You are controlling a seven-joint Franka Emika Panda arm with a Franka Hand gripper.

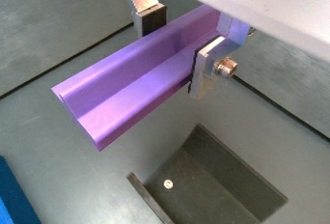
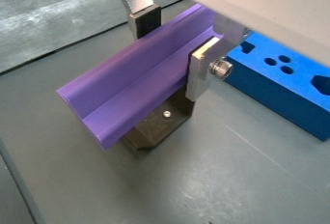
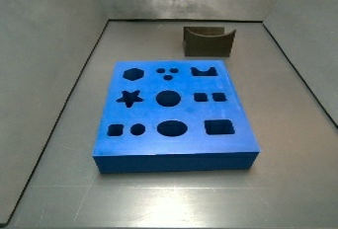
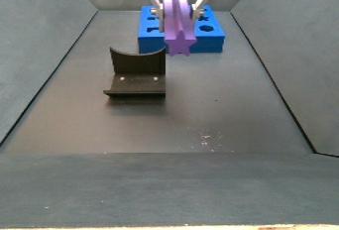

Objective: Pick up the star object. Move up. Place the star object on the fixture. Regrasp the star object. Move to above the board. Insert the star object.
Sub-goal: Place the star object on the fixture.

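Grey floor lies below: the gripper [image 2: 178, 42] hangs high, clamped across the level star object [image 2: 129, 83], above and to one side of the fixture [image 2: 152, 131].

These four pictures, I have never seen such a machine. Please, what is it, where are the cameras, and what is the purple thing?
It is a robot arm ending in a gripper with two flat silver fingers. Two cameras ride on its wrist and look down past the fingers; two more stand beside the table. The fingers are shut on the star object, a long purple bar, held level in the air above the floor. In a side view it hangs near the fixture, a small dark notched block. The board, a thick blue slab with shaped holes, lies on the dark floor.
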